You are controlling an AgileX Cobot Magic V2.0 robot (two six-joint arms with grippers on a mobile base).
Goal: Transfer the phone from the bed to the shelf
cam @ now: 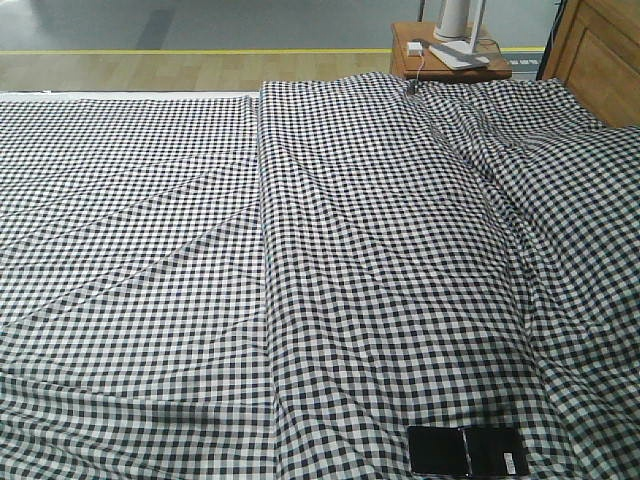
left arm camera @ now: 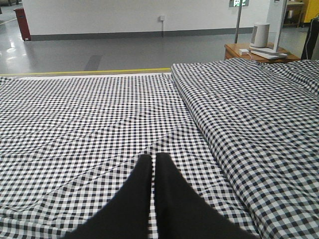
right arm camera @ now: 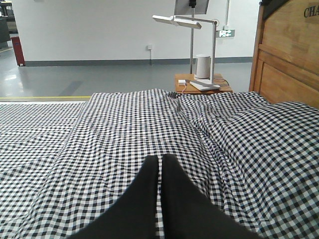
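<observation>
All I can see of myself is my fingers. My left gripper appears in its wrist view as two matte black fingers. They are broad where they enter at the bottom edge and taper upward to rounded, blunt tips, like a pair of dark wedges. Their surfaces are smooth, flat black, slightly soft and blurred along the outlines. My right gripper looks the same in its own wrist view: two black fingers, wide at the base and narrowing to rounded tips, with only a thin slit dividing them.
</observation>
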